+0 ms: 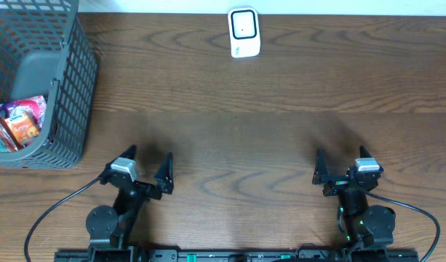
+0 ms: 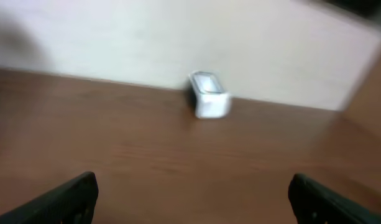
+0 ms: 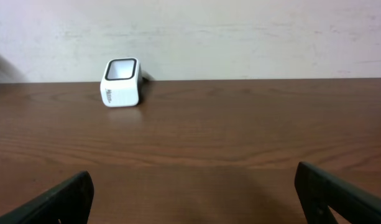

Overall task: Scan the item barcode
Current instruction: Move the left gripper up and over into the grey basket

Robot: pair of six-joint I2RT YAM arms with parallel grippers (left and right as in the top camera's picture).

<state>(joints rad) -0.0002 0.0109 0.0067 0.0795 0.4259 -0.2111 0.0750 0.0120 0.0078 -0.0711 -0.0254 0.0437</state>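
2 tools hovered well above the near edge of the tabletop (image 1: 244, 131), the left tool (image 1: 146, 161) and the right tool (image 1: 341, 164), each with its jaws spread wide and nothing between them. That looked like a ready pose: both were clear of the goods and free to reach either way.

The items to scan, a few packets (image 1: 19, 120), lay in the bottom of the grey mesh basket (image 1: 70, 94) at the far left corner. They were on the left tool's side and well apart from it, so I judged that arm the one placed to lift 1 out. The scanner (image 1: 244, 33) stood alone at the far edge by the wall (image 3: 240, 31), about midway between the arms. Its dark-rimmed window faced upward, so an item could be presented over it from either side. No packet was near it, so the scan had not begun.

As for writing, the packets showed red, orange and purple print, but no word or barcode could be read from above. The right wrist view showed a line of grey lettering on the scanner's white side, too small to make out. The left wrist view was blurred and gave no text.
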